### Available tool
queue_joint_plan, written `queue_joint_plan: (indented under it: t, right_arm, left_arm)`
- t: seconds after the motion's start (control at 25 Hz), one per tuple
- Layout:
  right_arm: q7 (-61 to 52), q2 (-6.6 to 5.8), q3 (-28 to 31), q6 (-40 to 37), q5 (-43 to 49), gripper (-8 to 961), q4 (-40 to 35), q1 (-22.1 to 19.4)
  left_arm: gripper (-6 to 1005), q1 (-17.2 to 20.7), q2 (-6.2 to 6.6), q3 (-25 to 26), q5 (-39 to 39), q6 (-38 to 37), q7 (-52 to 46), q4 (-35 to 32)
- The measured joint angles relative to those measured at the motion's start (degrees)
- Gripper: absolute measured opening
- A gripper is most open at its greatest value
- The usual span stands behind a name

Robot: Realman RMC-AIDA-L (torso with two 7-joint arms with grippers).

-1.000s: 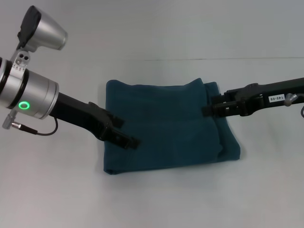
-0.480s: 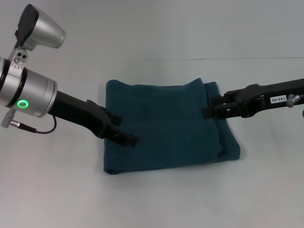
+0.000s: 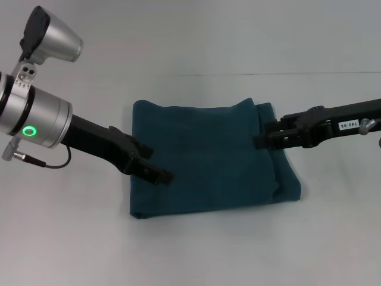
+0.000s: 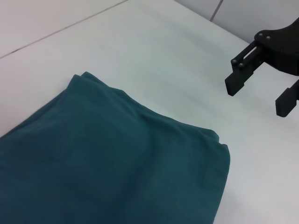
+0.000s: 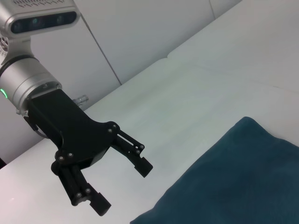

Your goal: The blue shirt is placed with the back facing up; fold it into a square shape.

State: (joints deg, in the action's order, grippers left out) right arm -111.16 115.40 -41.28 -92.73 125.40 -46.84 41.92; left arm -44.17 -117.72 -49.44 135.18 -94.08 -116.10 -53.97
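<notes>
The blue shirt (image 3: 208, 161) lies folded into a rough rectangle on the white table, plain side up, with a thicker fold along its right edge. My left gripper (image 3: 159, 165) hovers open over the shirt's left edge with nothing in it. It also shows in the right wrist view as the left gripper (image 5: 122, 187), fingers spread, beside the shirt (image 5: 233, 182). My right gripper (image 3: 261, 134) is open at the shirt's upper right edge. In the left wrist view the right gripper (image 4: 256, 99) hangs empty beyond the shirt (image 4: 107, 172).
The white table (image 3: 196, 250) surrounds the shirt on all sides. A seam line (image 3: 268, 74) runs across the table behind the shirt. A thin cable (image 3: 53, 165) hangs under my left arm.
My left gripper has drawn back very slightly to the left. The right arm has drawn back very slightly to the right, and the shirt has not moved.
</notes>
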Motion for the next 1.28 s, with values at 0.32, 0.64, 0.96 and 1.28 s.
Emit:
queue_joint_plan:
  t: [0.32,0.64,0.96,1.28]
  right_arm:
    - [-0.01,0.0,0.26,0.15,0.02,676,0.01,0.0]
    - [-0.02,0.0,0.42,0.04,0.03,676,0.06,-0.01]
    - [-0.02,-0.15,0.41,0.06,-0.04,676,0.04,-0.17]
    - [-0.02,-0.29,0.42,0.0,0.09,676,0.24,-0.46]
  left_arm:
    - [932,0.05,-0.04,-0.04,0.0,-0.51,0.0,0.0]
    - [932,0.31,-0.15,-0.05,0.0,-0.73,0.07,0.0]
    - [932,0.39,-0.22,-0.13,0.0,-3.05,0.58,0.0]
    - [932,0.64,-0.26,-0.03,0.0,-3.48,0.64,0.0]
